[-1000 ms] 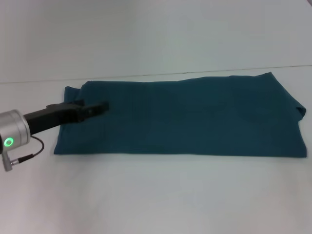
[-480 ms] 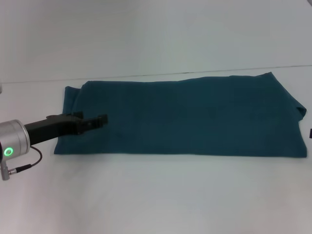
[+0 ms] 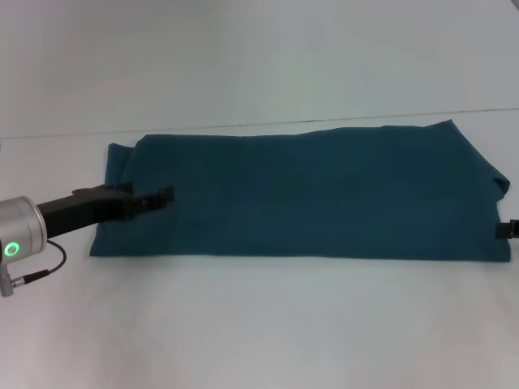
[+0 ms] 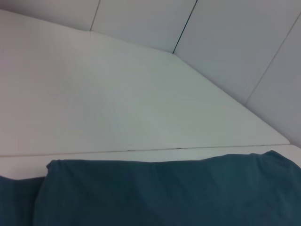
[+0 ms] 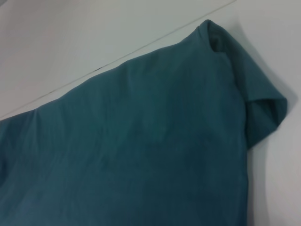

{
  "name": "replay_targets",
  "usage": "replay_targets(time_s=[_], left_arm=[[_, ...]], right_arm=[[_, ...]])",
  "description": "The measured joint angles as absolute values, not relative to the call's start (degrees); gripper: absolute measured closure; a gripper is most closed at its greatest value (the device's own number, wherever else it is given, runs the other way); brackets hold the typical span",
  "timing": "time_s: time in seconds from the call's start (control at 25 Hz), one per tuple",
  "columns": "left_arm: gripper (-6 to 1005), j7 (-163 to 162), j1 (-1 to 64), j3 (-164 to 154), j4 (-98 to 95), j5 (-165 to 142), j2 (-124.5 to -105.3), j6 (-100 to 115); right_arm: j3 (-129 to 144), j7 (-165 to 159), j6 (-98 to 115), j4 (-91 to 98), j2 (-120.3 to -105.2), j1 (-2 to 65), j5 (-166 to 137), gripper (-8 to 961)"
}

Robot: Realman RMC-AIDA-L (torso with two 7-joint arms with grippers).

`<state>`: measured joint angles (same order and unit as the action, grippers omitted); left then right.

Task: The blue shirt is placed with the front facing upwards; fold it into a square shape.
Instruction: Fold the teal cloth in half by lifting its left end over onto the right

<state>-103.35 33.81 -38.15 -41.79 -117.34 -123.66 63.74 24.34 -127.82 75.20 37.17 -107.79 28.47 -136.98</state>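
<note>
The blue shirt [image 3: 308, 194] lies flat on the white table [image 3: 259, 332] as a long folded band, plain teal side up, with no lettering showing. My left gripper [image 3: 166, 194] hovers over the band's left end, a little in from the edge. A dark tip of my right gripper [image 3: 508, 229] shows at the picture's right border, by the band's right end. The left wrist view shows the shirt's folded edge [image 4: 164, 193] with bare table beyond it. The right wrist view shows the shirt [image 5: 131, 141] with a folded sleeve corner [image 5: 265, 113].
A seam in the white table runs just behind the shirt, with more table beyond it. White table surface lies in front of the shirt. A cable [image 3: 40, 271] hangs from the left wrist.
My left gripper has drawn back slightly to the left over the shirt's left end. The right gripper's tip has come into view at the right border. The shirt has not moved.
</note>
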Motion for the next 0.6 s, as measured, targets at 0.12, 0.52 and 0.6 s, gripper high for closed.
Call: replay_targets(time_s=[0.12, 0.52, 0.6], left_arm=[[61, -103.4, 34.0, -38.2, -41.8, -117.3, -123.61, 63.3], [60, -103.3, 34.1, -38.4, -41.8, -117.3, -123.66, 62.3], [60, -103.3, 34.0, -38.4, -41.8, -117.3, -123.66, 62.2]], right_arm=[[24.4, -127.7, 74.4, 36.4, -107.96, 28.8, -137.0, 105], [24.4, -126.6, 70.8, 35.0, -109.39, 30.2, -137.0, 130], [24.4, -126.4, 70.6, 35.0, -109.59, 30.3, -137.0, 135]])
